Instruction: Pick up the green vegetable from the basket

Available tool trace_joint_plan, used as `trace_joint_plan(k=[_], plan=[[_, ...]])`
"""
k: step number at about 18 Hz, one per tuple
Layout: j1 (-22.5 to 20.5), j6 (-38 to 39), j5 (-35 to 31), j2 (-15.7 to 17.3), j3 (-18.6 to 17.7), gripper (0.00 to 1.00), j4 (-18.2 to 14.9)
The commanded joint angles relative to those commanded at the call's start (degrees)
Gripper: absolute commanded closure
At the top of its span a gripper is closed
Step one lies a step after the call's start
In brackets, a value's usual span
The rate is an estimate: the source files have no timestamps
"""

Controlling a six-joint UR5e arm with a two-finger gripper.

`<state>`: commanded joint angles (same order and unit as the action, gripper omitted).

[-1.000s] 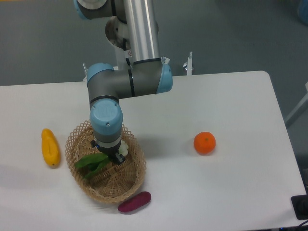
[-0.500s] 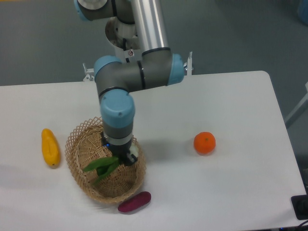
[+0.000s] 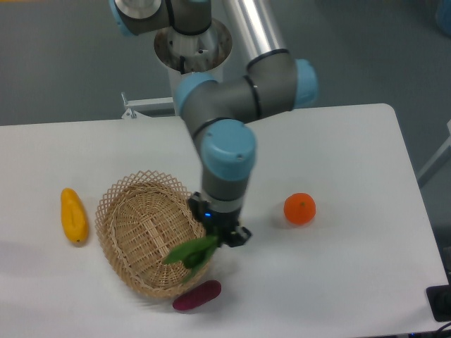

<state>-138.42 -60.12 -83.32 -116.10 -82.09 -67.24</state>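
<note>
- The green vegetable (image 3: 192,252) hangs from the gripper (image 3: 227,236), its leaves over the right rim of the basket (image 3: 144,236), toward the table's front edge.
- It looks light and limp: the leaves droop, so the firmer stem end is probably the place to grip.
- The fingers seem clamped on that stem end, but the wrist hides the contact.
- The pale stem base cannot be made out.
- 1 purple vegetable (image 3: 196,296) lies just below the leaves.

Pincer (image 3: 224,238) gripping green vegetable (image 3: 190,252) over basket (image 3: 127,204) rim.
</note>
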Motion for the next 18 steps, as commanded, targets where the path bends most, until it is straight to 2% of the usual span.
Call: trace_joint_plan(k=[7,14,18], plan=[[-8.96,-10.27,-0.26,-0.88,2.54,0.79,0.00],[-17.32,-20.11,-0.35,-3.25,5.53,0.79,-0.09],[-19.26,-25.04,-0.35,-4.92,8.61,0.79,-3.95]])
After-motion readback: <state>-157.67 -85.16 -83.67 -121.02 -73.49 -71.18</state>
